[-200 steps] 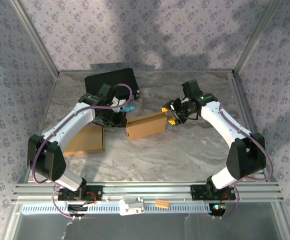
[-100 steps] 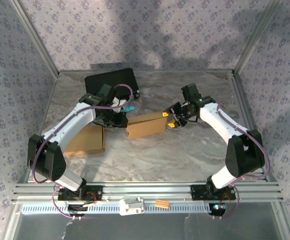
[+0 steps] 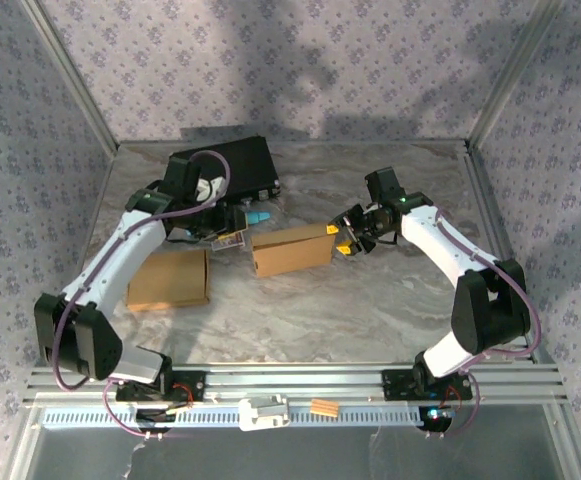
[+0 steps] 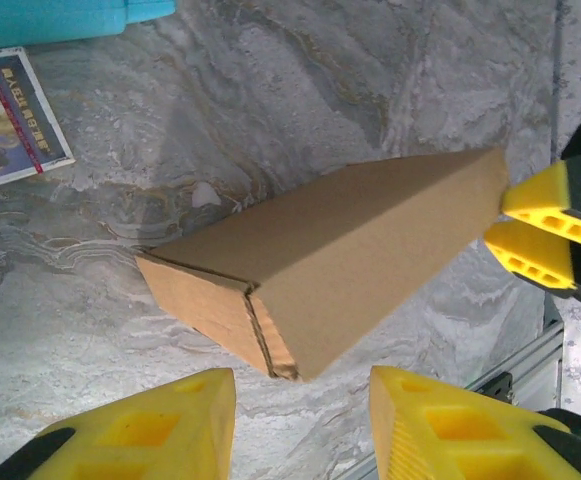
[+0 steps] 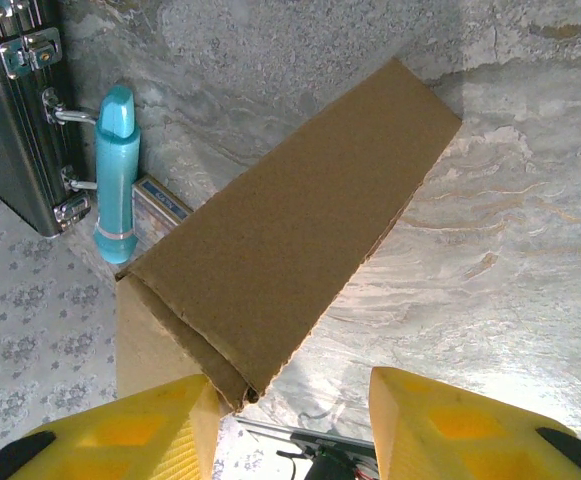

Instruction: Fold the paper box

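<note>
The paper box (image 3: 292, 251) is lying on the table (image 3: 390, 300), between the two arms; its long axis is running across the workspace from left to right, with the right end a little farther from the bases. The left gripper (image 4: 302, 420) is being held with its jaws apart and nothing between them; the left end of the box is lying just in front of that gap, near but not touching. The right gripper (image 5: 290, 410) is also being held with its jaws apart; the right end of the box is reaching into the gap, one corner touching or almost touching one finger (image 5: 150, 430), while the other is well clear, so nothing is being clamped. The right arm is judged the nearer; any pinch or push at either end is being directed along this long axis.
</note>
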You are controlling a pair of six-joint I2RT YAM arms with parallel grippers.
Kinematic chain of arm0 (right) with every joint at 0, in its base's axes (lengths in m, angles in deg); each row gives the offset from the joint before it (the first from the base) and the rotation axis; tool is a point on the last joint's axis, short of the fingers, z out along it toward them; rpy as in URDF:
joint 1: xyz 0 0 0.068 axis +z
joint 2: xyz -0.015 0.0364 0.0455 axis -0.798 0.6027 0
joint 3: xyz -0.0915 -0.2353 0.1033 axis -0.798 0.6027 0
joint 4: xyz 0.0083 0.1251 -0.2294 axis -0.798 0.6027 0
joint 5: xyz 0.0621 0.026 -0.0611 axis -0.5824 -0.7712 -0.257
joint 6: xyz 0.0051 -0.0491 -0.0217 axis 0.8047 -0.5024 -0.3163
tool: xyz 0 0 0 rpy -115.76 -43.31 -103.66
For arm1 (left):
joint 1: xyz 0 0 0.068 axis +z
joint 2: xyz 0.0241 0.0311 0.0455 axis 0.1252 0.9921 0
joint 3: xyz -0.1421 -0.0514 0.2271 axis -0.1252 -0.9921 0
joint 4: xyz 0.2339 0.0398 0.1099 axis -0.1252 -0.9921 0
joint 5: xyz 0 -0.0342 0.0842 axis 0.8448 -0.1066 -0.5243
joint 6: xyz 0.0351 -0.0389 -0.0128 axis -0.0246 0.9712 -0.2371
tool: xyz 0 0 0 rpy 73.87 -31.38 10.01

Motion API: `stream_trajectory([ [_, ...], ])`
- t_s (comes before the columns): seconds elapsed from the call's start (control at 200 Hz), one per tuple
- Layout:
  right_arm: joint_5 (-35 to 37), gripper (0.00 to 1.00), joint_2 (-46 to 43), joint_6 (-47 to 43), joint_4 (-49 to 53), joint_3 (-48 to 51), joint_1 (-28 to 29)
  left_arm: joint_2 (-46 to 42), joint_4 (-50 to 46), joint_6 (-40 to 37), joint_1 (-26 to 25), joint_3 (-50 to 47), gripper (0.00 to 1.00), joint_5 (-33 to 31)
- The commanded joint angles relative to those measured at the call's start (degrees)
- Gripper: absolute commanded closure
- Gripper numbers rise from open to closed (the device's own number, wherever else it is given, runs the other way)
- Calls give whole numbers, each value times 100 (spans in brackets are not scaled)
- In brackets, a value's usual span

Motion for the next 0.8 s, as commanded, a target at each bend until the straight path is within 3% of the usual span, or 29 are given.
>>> stream_trajectory([
  [0.0, 278, 56, 117, -59, 465, 162, -57, 192, 101, 236, -27, -67, 60, 208],
  [0.545, 247, 57, 171, -87, 484, 65, -58, 411, 567, 313, -255, -577, 62, 392],
  [0.795, 277, 57, 171, -95, 494, 90, -60, 443, 568, 262, -263, -740, 72, 358],
])
